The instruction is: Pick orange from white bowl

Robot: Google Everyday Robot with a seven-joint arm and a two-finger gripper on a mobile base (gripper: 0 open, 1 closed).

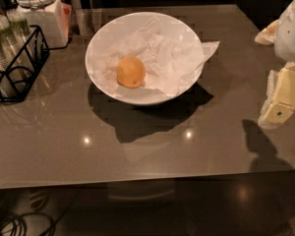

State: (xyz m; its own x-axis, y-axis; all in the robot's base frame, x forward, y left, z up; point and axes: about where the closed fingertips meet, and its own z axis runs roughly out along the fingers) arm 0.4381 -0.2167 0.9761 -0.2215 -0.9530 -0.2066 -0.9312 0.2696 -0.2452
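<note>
The orange (131, 72) is a small round orange-yellow fruit. It lies on crumpled white paper inside the white bowl (101, 43), left of the bowl's centre. The bowl stands on the grey table toward the back middle. My gripper (281, 101) hangs at the right edge of the view, well to the right of the bowl and above the table. It is apart from both bowl and orange and holds nothing that I can see. Part of the arm is cut off by the frame edge.
A white lidded jar (39, 11) stands at the back left. A black wire rack (17, 63) with glass bottles sits at the left edge. Paper sticks out past the bowl's right rim (209, 48). The table's front edge (147, 181) runs below; cables lie on the floor.
</note>
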